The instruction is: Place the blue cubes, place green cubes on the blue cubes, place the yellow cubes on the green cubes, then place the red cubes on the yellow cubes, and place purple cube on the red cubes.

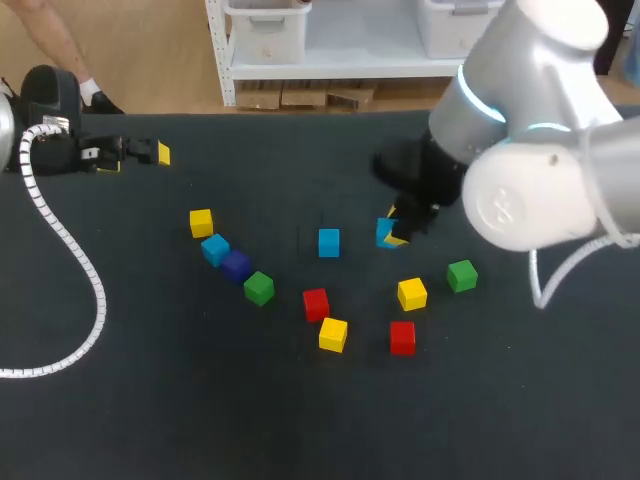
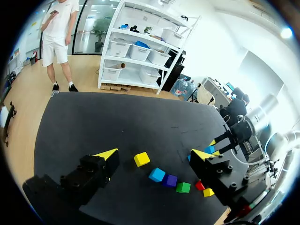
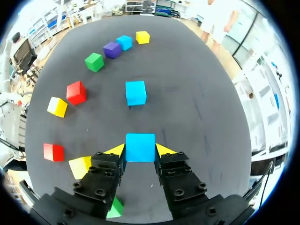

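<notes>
My right gripper [image 3: 139, 151] is shut on a blue cube [image 3: 139, 147], one yellow-tipped finger on each side; the head view shows this blue cube [image 1: 385, 232] right of the table's middle. A second blue cube [image 1: 328, 242] sits just to its left, ahead of the fingers [image 3: 136, 92]. A third blue cube [image 1: 215, 248] lies in a diagonal row with a yellow cube [image 1: 201, 222], the purple cube [image 1: 236, 264] and a green cube [image 1: 259, 288]. My left gripper [image 1: 150, 153] stands open at the far left with nothing between its fingers [image 2: 108, 154].
Loose cubes lie nearer the front: a red cube [image 1: 316, 304], a yellow cube [image 1: 333, 334], a second red cube [image 1: 402, 337], another yellow cube [image 1: 412, 293] and a green cube [image 1: 462, 275]. A white coiled cable [image 1: 70, 250] trails over the left side.
</notes>
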Robot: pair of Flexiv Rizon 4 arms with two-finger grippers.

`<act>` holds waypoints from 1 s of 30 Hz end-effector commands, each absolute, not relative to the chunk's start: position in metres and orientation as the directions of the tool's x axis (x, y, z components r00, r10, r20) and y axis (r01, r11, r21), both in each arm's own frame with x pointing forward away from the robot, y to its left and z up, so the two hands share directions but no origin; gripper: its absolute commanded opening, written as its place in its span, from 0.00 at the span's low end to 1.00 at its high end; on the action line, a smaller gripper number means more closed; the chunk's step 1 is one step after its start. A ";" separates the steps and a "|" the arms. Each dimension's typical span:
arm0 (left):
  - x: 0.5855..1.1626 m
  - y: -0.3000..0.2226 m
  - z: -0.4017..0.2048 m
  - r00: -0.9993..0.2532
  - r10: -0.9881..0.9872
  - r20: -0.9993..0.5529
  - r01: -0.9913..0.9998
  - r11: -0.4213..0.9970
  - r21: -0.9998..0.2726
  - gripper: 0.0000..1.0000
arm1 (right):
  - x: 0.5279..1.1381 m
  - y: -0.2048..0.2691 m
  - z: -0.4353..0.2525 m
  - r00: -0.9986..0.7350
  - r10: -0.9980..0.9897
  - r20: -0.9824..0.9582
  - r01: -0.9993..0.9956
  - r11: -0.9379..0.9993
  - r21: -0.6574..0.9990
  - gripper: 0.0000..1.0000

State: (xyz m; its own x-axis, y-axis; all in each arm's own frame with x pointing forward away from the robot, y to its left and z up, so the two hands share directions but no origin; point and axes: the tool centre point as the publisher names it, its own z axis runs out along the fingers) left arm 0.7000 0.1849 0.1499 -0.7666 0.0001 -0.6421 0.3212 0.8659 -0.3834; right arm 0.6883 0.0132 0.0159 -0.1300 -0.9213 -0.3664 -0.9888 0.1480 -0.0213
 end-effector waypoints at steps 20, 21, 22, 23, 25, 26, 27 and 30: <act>0.700 0.185 0.150 -0.767 0.000 -0.642 0.321 0.866 -0.383 1.00 | 0.698 0.043 0.005 -0.078 -0.926 -0.369 -0.997 0.066 0.046 0.00; 0.700 0.185 0.150 -0.767 0.000 -0.642 0.321 0.866 -0.383 1.00 | 0.697 0.043 0.005 -0.078 -0.926 -0.370 -0.997 0.067 0.045 0.00; 0.700 0.185 0.150 -0.767 0.000 -0.642 0.321 0.866 -0.383 1.00 | 0.697 0.044 0.005 -0.078 -0.926 -0.370 -0.997 0.067 0.044 0.00; 0.700 0.185 0.150 -0.767 0.000 -0.642 0.321 0.866 -0.383 1.00 | 0.696 0.044 0.006 -0.078 -0.926 -0.370 -0.997 0.067 0.042 0.00; 0.700 0.185 0.150 -0.767 0.000 -0.642 0.321 0.866 -0.383 1.00 | 0.695 0.044 0.006 -0.076 -0.926 -0.370 -0.997 0.067 0.039 0.00; 0.700 0.185 0.150 -0.767 0.000 -0.642 0.321 0.866 -0.383 1.00 | 0.694 0.045 0.006 -0.075 -0.926 -0.371 -0.997 0.066 0.038 0.00; 0.700 0.185 0.150 -0.767 0.000 -0.642 0.321 0.866 -0.383 1.00 | 0.694 0.045 0.006 -0.074 -0.926 -0.371 -0.997 0.065 0.037 0.00; 0.700 0.185 0.150 -0.767 0.000 -0.642 0.321 0.866 -0.383 1.00 | 0.692 0.046 0.005 -0.073 -0.925 -0.372 -0.997 0.064 0.037 0.00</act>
State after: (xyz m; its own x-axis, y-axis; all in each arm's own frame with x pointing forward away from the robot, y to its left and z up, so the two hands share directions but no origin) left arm 0.7000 0.1849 0.1499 -0.7666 0.0001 -0.6421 0.3212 0.8659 -0.3834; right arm 0.6946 0.0467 0.0062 -0.0740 -0.9267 -0.3684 -0.9972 0.0634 0.0408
